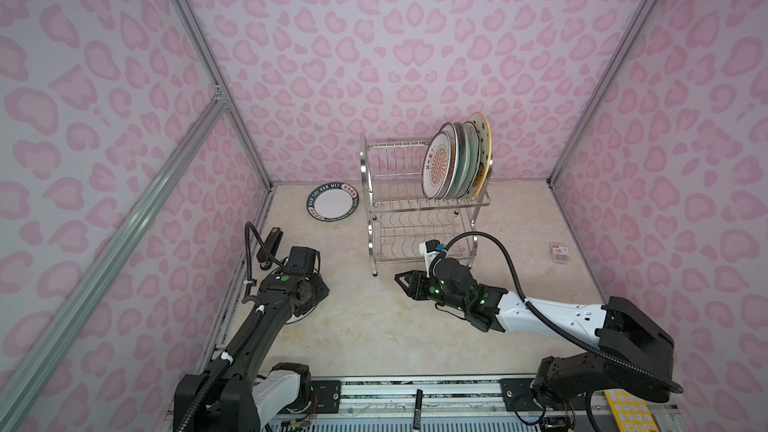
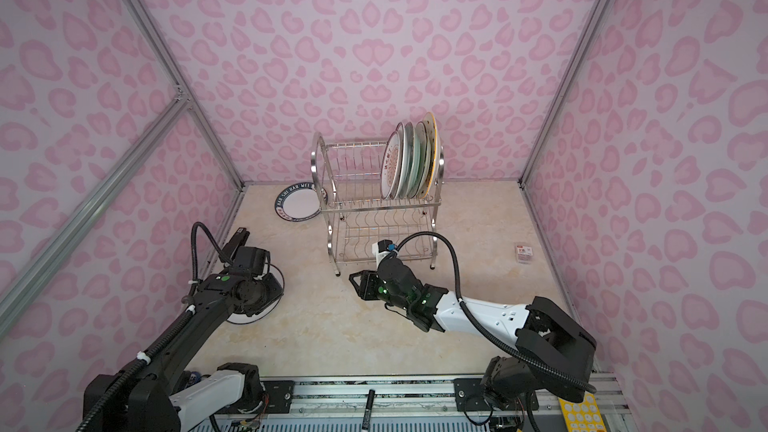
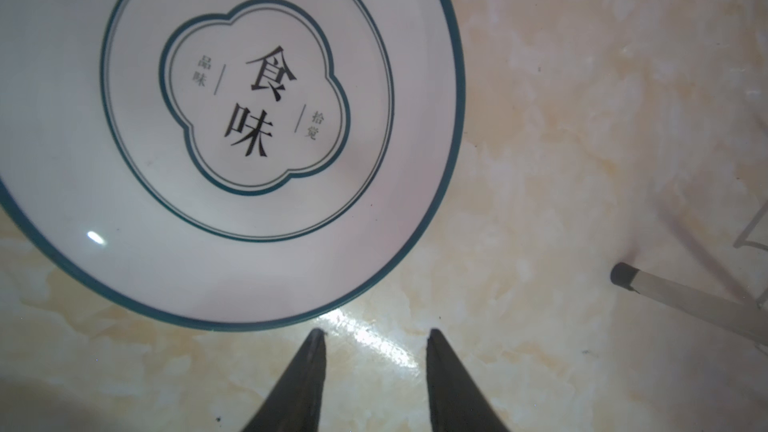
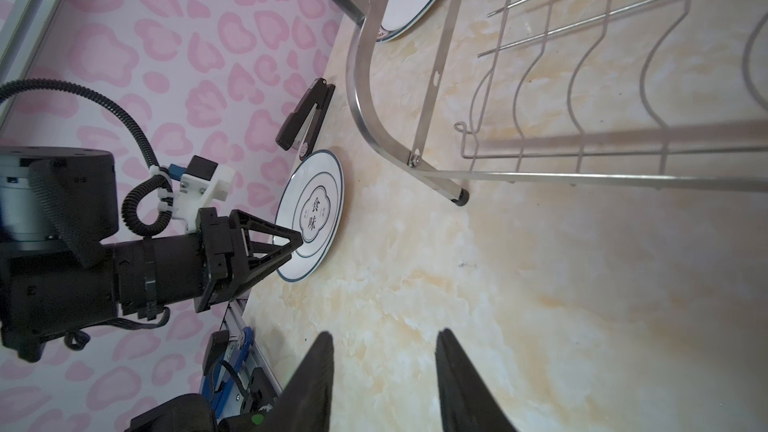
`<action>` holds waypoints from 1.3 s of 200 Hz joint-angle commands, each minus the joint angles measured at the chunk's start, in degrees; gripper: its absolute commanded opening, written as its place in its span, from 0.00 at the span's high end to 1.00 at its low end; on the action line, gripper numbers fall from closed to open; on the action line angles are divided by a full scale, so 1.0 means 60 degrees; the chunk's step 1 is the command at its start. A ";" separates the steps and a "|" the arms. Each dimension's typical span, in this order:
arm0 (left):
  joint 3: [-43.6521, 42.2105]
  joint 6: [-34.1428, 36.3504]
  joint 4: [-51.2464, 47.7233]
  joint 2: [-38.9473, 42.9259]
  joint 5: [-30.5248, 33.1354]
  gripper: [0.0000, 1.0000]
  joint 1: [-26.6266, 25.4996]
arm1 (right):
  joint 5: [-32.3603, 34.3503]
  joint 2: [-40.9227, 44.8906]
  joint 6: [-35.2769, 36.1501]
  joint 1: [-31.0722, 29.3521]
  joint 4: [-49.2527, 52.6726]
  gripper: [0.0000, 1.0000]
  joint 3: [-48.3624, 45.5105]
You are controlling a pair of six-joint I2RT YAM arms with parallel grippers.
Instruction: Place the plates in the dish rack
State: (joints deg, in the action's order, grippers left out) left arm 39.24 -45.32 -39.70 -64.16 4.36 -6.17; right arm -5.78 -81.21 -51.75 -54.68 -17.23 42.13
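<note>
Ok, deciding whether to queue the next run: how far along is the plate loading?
Done: a row of plates, about five, stands in the upper tier of the dish rack. In hand: nothing is gripped; the left claw hovers open at the rim of the ringed white plate, and the right claw is open and empty before the rack. Left: that plate and the navy-lettered plate, both flat on the table.

A black stapler (image 1: 270, 243) lies on the pale marbled surface (image 1: 374, 326), close to the left pink-patterned wall (image 1: 104, 160). A small red-and-white packet (image 1: 560, 252) sits near the right wall. At the front, a black marker (image 1: 417, 407) rests on the metal rail, and a yellow dotted sheet (image 1: 629, 411) lies at the right corner.
</note>
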 commanded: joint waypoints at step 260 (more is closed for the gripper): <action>0.0048 0.0888 0.1707 -0.2076 -0.1541 0.69 -0.0020 | -0.0105 -0.0044 0.0202 0.0269 0.0170 0.59 -0.0104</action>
State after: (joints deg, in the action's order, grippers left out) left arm 38.85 -40.49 -29.54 -76.55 -3.16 -5.61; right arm -7.05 -81.41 -51.16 -53.10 -16.73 41.67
